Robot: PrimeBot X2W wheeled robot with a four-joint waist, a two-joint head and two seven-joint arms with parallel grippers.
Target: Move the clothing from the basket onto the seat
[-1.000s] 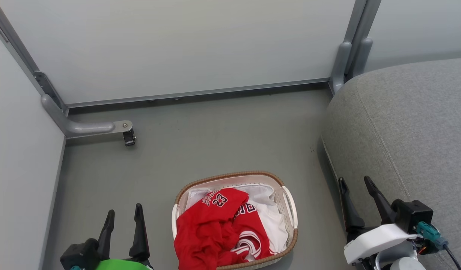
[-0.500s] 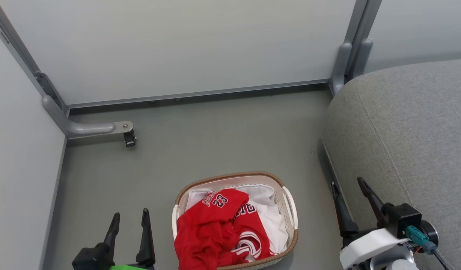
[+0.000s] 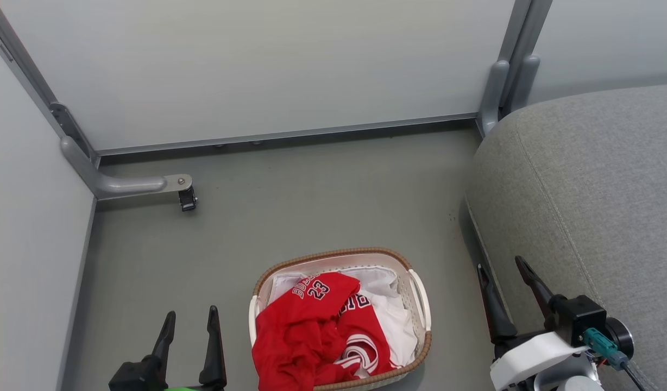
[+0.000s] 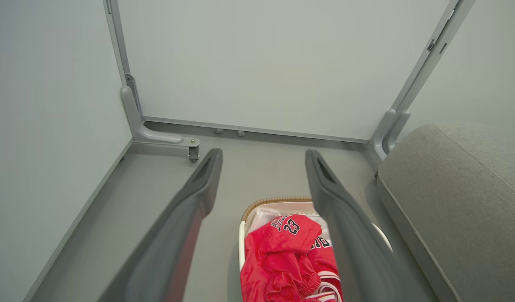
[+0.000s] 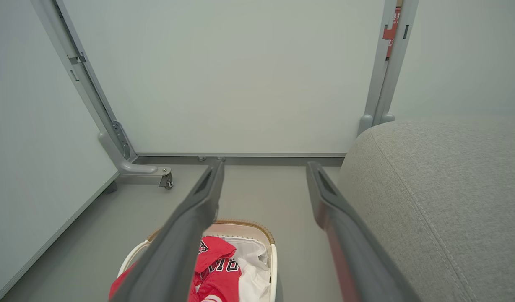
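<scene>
Clothing [image 3: 317, 331] sits heaped in the basket [image 3: 333, 253], untouched. We're edging closer than a second ago: left gripper [image 3: 191, 312] left of basket, right gripper [image 3: 499, 263] right of it, fingers apart, empty. Seat [image 3: 599, 179] further right; pick pending.

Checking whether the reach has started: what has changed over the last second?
In the head view both arms shifted inward. The left gripper slid right and sank a little, and the right gripper slid left, each nearer the basket. Both are open and empty; nothing was grasped. The red jersey clothing, the white cloth and the grey seat lie as before.
</scene>
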